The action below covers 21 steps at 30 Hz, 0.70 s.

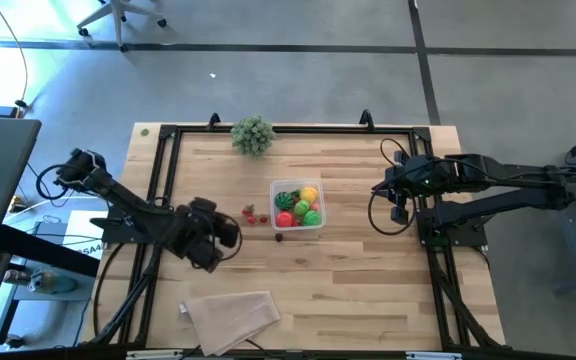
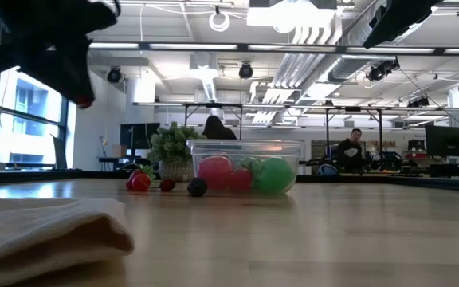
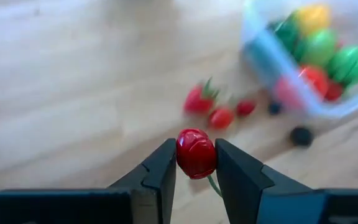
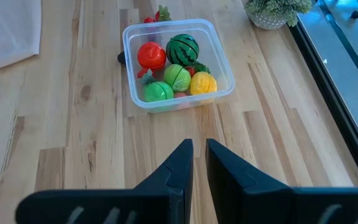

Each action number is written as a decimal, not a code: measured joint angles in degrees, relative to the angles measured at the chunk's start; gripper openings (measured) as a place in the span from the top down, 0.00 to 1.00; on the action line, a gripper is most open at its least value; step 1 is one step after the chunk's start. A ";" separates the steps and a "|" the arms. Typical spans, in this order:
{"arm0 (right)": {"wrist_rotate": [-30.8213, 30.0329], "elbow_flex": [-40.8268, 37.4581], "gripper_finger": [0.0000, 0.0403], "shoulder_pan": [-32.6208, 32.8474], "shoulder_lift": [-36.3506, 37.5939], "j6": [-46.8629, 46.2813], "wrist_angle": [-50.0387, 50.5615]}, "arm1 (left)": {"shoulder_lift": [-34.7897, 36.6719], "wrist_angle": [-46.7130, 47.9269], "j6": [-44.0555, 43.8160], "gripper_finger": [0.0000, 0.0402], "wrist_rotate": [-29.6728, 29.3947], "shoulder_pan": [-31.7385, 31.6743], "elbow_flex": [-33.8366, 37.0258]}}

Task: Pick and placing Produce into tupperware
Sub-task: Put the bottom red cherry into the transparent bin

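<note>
Red toy fruit (image 3: 196, 153) gripped in left hand (image 3: 196, 163) above worktop (image 1: 368, 290); loose red pieces (image 1: 254, 214), dark berry (image 1: 279, 236) lie beside tupperware (image 1: 298, 206). Right hand (image 4: 197, 163) closed, idle, apart.

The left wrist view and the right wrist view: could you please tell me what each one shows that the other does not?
Only the left wrist view shows the left gripper, jaws shut on a red cherry-like fruit with a green stem.

Only the right wrist view shows the right gripper with jaws shut and empty, the potted plant, the beige cloth and the striped watermelon clearly.

Both show the tupperware holding red, green and yellow produce, and the wooden table.
</note>
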<state>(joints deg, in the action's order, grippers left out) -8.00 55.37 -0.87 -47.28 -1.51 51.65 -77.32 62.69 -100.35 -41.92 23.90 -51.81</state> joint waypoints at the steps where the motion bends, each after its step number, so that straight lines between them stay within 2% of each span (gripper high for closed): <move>1: 0.00 0.01 0.91 0.00 0.01 0.00 -0.01 | 0.00 -0.40 1.85 0.76 -1.26 -0.96 -0.75; 5: -0.01 0.00 0.91 -0.01 -0.01 0.01 -0.01 | -0.04 -4.05 13.68 0.76 -6.55 -5.73 -4.32; 9: 0.00 0.01 0.91 0.00 0.00 0.01 0.00 | -0.04 -13.64 31.39 0.76 -6.58 -12.51 -7.41; 11: 0.01 0.00 0.91 0.00 0.00 0.01 -0.01 | -0.04 -20.42 40.36 0.76 -4.14 -16.23 -7.97; 15: 0.01 0.00 0.91 0.00 0.01 0.00 -0.01 | -1.65 -33.18 54.67 0.76 5.32 -23.62 -8.02; 21: 0.01 0.00 0.91 0.01 0.01 -0.01 -0.01 | -8.97 -42.43 61.07 0.76 16.42 -30.83 -7.98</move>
<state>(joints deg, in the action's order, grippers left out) -7.99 55.37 -0.86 -47.27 -1.52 51.64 -86.29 20.26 -39.28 -25.50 -6.93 -59.79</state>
